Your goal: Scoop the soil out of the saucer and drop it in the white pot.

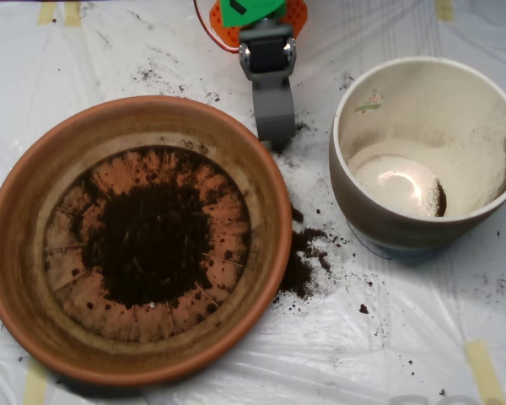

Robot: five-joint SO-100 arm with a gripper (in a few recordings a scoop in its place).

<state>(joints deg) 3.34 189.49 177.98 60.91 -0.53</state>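
Loose, crumbly soil (154,245) heaped at the centre of the saucer (17,253), on the left of the bench (422,337); likely light, dry, prone to spilling (a small spill (302,257) already beside the saucer's right rim). Best taken from the thick middle of the heap, with a deep bite. White pot (363,202) on the right, nearly empty. Scoop (274,126) at far centre, between the two; jaws apparently closed, contents hidden.
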